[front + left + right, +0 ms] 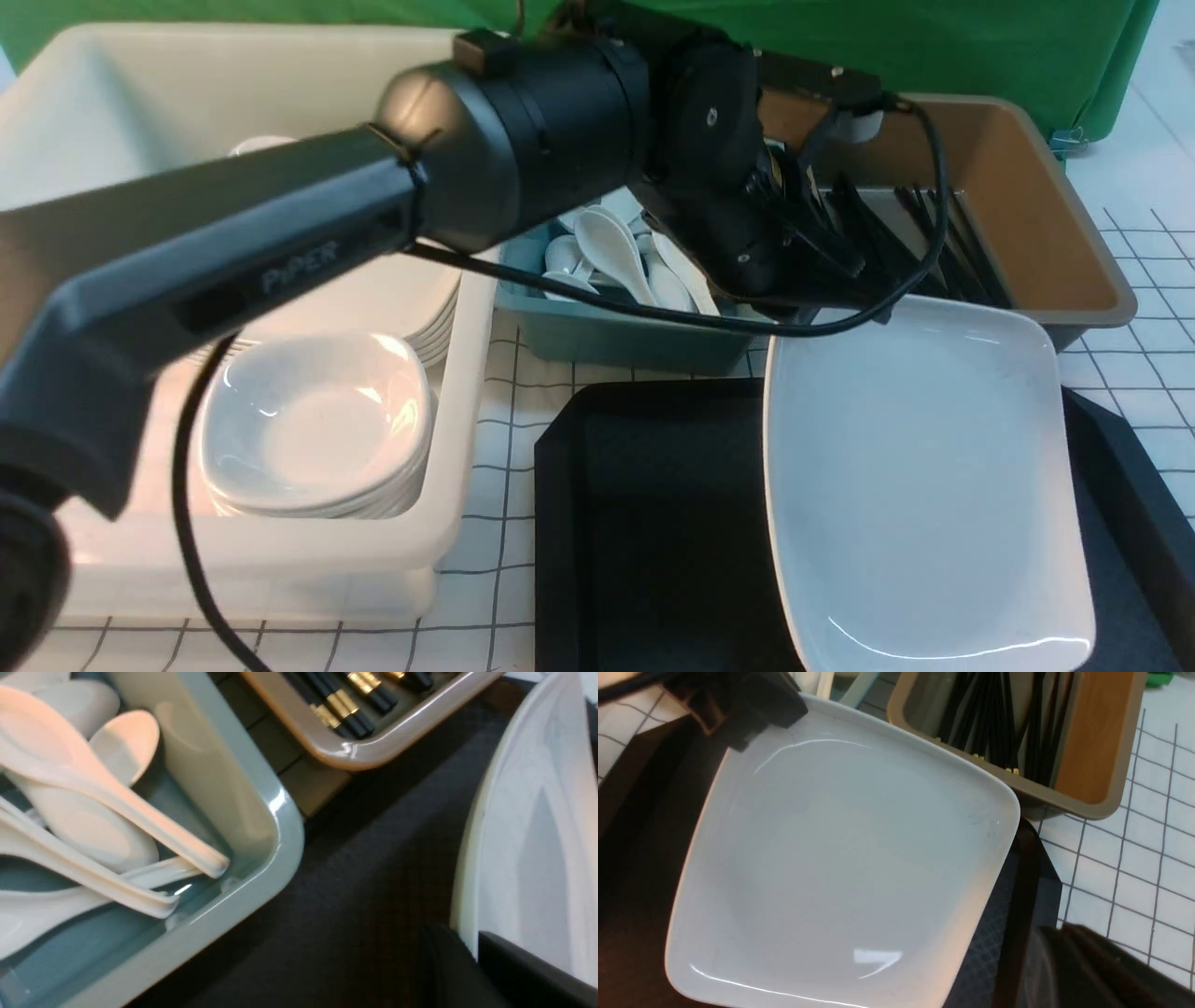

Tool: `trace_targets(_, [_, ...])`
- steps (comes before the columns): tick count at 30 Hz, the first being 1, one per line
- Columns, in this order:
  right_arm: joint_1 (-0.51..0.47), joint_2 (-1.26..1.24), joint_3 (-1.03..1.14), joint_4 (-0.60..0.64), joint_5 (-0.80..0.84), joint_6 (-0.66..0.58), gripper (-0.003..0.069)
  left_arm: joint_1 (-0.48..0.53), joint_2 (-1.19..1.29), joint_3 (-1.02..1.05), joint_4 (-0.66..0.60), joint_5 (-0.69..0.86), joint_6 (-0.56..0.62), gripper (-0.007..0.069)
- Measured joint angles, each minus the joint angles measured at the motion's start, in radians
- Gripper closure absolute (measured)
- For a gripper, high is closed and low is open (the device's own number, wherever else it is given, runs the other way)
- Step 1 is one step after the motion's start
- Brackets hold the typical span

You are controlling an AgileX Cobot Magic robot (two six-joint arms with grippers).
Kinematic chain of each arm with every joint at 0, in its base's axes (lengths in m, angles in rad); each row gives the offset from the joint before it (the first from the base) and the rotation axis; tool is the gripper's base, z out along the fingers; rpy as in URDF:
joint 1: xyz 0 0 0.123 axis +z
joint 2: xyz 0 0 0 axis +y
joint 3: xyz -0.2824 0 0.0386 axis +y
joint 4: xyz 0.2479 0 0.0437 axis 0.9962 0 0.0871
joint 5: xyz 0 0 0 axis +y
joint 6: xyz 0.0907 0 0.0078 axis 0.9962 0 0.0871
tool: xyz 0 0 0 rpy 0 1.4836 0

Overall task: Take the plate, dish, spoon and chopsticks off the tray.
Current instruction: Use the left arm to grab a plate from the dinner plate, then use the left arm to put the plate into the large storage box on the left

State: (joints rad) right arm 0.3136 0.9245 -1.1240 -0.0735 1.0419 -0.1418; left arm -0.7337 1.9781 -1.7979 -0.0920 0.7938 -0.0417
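In the front view, the plate (924, 485) and the tray (644, 523) are cut off by the lower edge, and much of the cream tub (280, 560) is hidden by the left arm (280, 243). The right end effector (1092, 970) is seen only as a dark blur, cropped by the picture's edge.

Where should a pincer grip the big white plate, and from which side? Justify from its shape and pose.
On the plate, pinch the raised rim near the far-left corner, coming from the left over the tray. It is flat and too wide to span, and its far edge seems to overhang the tray's rim.
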Motion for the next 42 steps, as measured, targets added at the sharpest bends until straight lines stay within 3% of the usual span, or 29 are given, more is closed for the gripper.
trace_targets(25, [-0.001,0.000,-0.065,0.074,-0.015,-0.015,0.0650,0.001,-0.208,0.001,0.028,0.073,0.042,0.0593])
trace_targets(30, [-0.001,0.000,-0.070,0.098,-0.015,-0.019,0.0650,0.003,-0.252,-0.030,0.105,0.088,0.027,0.0593])
trace_targets(39, [-0.001,0.047,-0.146,0.261,-0.033,-0.138,0.0650,0.179,-0.324,-0.101,0.106,0.123,0.010,0.0593])
trace_targets(42, [-0.001,0.091,-0.199,0.348,-0.032,-0.191,0.0650,0.315,-0.343,-0.101,0.049,0.129,0.010,0.0593])
